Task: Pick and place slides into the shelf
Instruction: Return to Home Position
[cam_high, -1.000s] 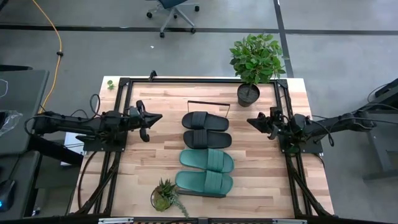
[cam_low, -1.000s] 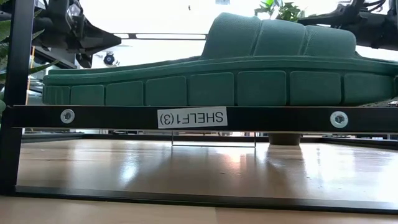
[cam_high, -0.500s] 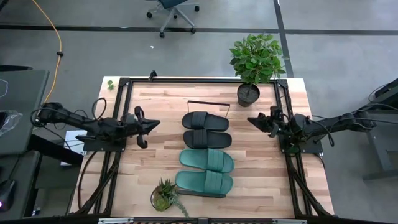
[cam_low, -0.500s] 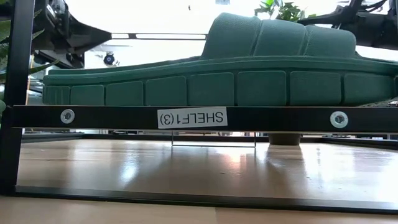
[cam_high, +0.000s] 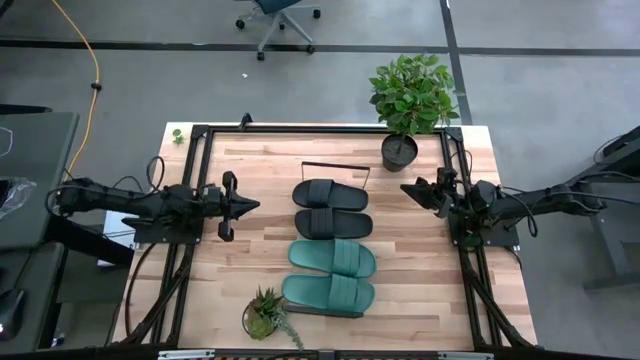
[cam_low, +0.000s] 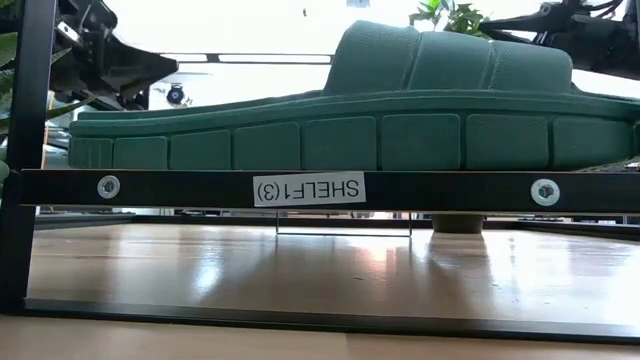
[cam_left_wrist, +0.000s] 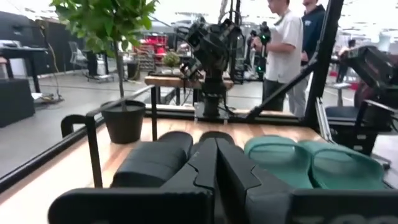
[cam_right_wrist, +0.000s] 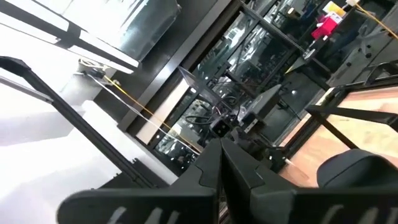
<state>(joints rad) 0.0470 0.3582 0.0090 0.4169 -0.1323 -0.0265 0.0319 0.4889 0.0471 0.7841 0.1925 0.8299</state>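
at the table's near edge a small succulent (cam_high: 265, 312) sits just beside the near end of the shelf (cam_low: 150, 188), whose black rail carries a label reading shelf1(3). all four slides lie crosswise on the shelf in one row. the nearest green slide (cam_high: 328, 292) is right behind that rail, with the second green slide (cam_high: 332, 257) touching it. next come the two black slides (cam_high: 332, 208), close together, and a short bare strip before the shelf's far rail.

bare tabletop (cam_high: 270, 160) lies open on both long sides of the shelf. the left gripper (cam_high: 250, 205) hangs level with the black slides, well apart from them. its fingers are pressed flat together and hold nothing. the right gripper (cam_high: 406, 188) is across the shelf, also level with the black slides and well clear. its fingers meet as well, and they are empty.

farther back, a potted plant (cam_high: 405, 100) stands at the far right corner, near the right gripper. past the far edge there is grey floor and an office chair (cam_high: 280, 15).
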